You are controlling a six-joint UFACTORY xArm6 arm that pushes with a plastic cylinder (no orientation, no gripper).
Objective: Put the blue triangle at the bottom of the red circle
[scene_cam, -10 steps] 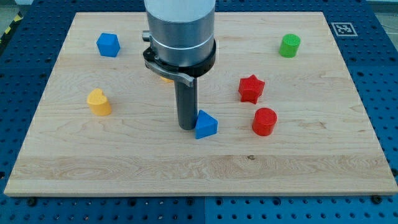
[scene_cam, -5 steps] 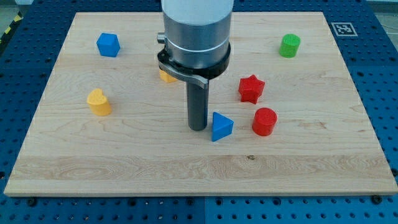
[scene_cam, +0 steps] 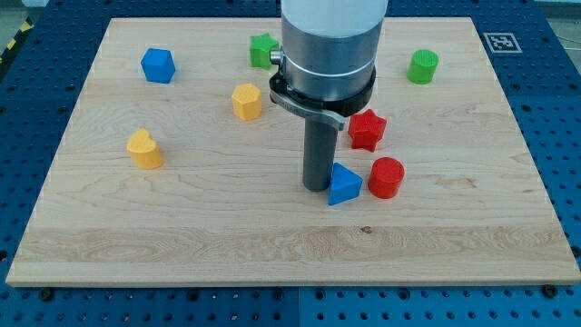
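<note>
Near the table [scene_cam: 100,227] middle, my tip [scene_cam: 317,187] touching the blue triangle [scene_cam: 344,184] on its left side in the view, merely pressing, pinching nothing. Blue triangle just left of the red circle [scene_cam: 386,177], slightly lower, nearly touching. Red star [scene_cam: 367,129] above them.

Red star [scene_cam: 367,129], green cylinder [scene_cam: 422,66] (top right), yellow hexagon [scene_cam: 246,101].

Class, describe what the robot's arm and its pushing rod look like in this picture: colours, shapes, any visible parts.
A wide pale cylinder with a grey metallic band, a black collar with a bracket beneath, then a straight dark grey round rod ending at my tip. No cables or markings show.
</note>
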